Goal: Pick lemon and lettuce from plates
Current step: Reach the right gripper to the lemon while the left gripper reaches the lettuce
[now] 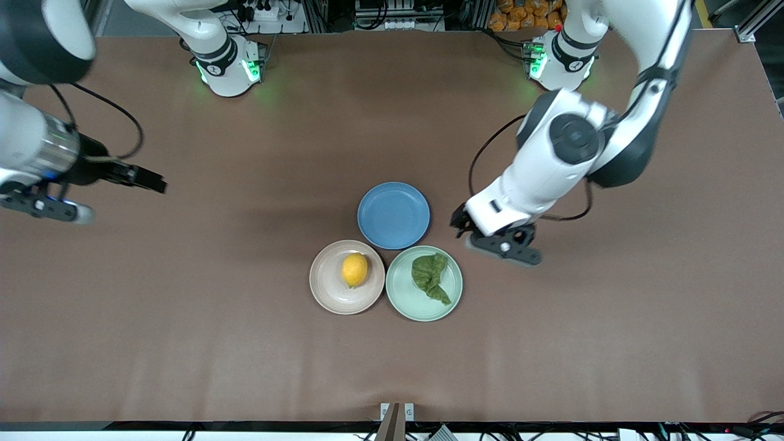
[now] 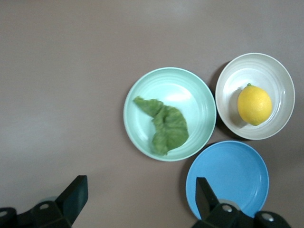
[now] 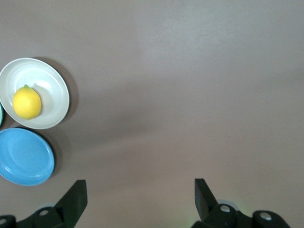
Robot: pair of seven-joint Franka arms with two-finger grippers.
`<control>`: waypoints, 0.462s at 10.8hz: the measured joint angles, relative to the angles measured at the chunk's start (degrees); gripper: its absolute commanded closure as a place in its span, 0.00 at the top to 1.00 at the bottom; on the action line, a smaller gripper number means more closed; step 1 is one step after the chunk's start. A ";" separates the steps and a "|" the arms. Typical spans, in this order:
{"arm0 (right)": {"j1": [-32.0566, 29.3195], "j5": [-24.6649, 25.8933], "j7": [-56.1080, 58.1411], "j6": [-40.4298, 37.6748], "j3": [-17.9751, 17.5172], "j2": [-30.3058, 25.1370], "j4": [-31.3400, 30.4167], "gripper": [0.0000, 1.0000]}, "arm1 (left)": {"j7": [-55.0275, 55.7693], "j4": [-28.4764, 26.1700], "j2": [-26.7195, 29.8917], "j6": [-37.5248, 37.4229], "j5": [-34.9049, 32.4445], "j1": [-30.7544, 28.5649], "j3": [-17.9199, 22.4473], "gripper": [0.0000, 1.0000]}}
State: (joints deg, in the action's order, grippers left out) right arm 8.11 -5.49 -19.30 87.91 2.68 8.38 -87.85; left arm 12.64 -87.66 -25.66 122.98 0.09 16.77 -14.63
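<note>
The yellow lemon (image 1: 354,269) lies on the beige-pink plate (image 1: 331,294). Beside it, toward the left arm's end, the dark green lettuce (image 1: 430,277) lies on the mint green plate (image 1: 404,300). My left gripper (image 1: 458,224) hangs open over the table next to the blue and mint plates. In the left wrist view the lettuce (image 2: 164,126), the lemon (image 2: 254,105) and both plates (image 2: 185,90) (image 2: 266,71) lie ahead of the open left gripper (image 2: 141,197). My right gripper (image 1: 156,182) is open and empty over bare table toward the right arm's end, with the lemon (image 3: 26,103) off to the side.
A blue plate (image 1: 393,215) holding nothing sits farther from the front camera than the two other plates and touches them. It also shows in the left wrist view (image 2: 232,175) and the right wrist view (image 3: 23,159). The brown table (image 1: 245,343) spreads wide around the plates.
</note>
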 measured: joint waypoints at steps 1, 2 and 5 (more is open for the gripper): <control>1.51 -0.24 -2.25 1.61 -0.03 1.29 -0.08 1.00 | 0.00 -0.03 -2.53 2.94 -0.01 0.88 0.02 0.94; 2.60 -1.72 -4.43 3.56 -0.06 2.69 -0.20 1.00 | -0.04 -0.05 -5.15 6.31 -0.13 1.74 0.14 0.98; 5.29 -3.68 -7.41 7.66 -0.10 6.86 -0.36 1.00 | -0.09 0.03 -12.10 14.43 -0.71 4.16 0.91 0.98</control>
State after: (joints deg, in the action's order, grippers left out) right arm 13.41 -9.17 -26.71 95.57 2.59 15.24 -88.21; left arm 12.54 -87.63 -37.76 137.41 -0.63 20.93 -13.72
